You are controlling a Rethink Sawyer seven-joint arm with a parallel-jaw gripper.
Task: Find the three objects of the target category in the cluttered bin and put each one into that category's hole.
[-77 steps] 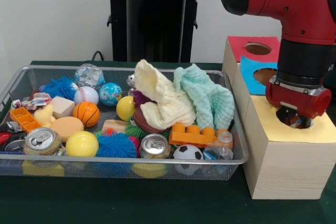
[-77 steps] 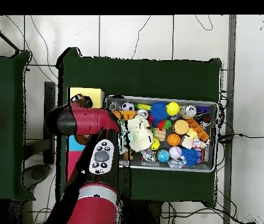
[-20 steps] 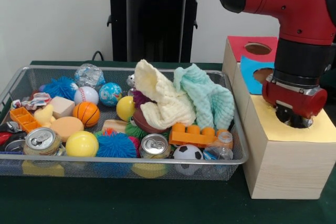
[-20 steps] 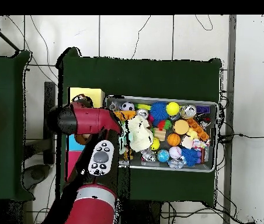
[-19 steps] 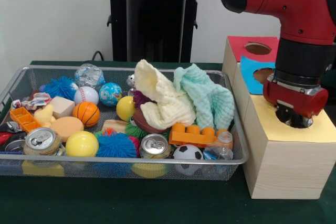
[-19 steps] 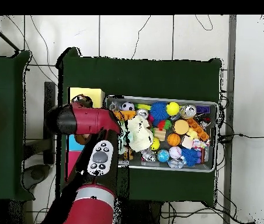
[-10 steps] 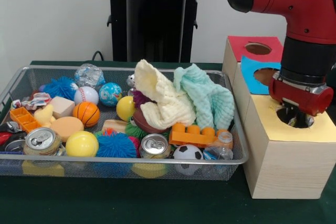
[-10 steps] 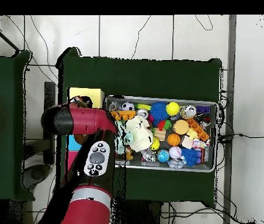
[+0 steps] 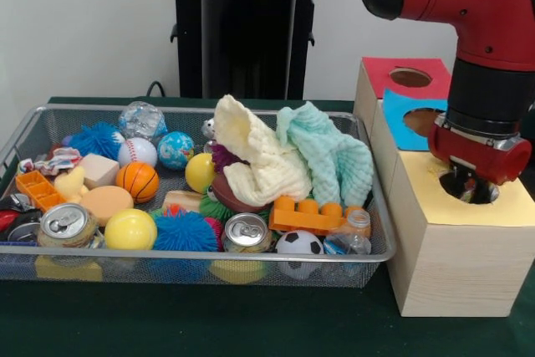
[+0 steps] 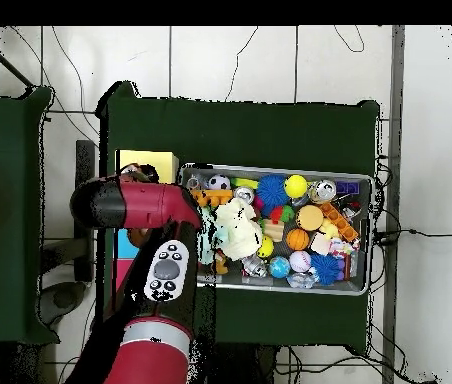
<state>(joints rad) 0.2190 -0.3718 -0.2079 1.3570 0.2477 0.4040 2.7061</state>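
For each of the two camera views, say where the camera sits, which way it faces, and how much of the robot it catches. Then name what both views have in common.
Front view: sits low across the table, facing the wire bin, the wooden box and the pedestal behind; the red arm comes down with its gripper over the yellow-topped hole.
Overhead view: sits above, looking straight down on the green table; the arm's elbow and wrist show beside the bin.
Shared: bin, arm, yellow box top, pale cloths.
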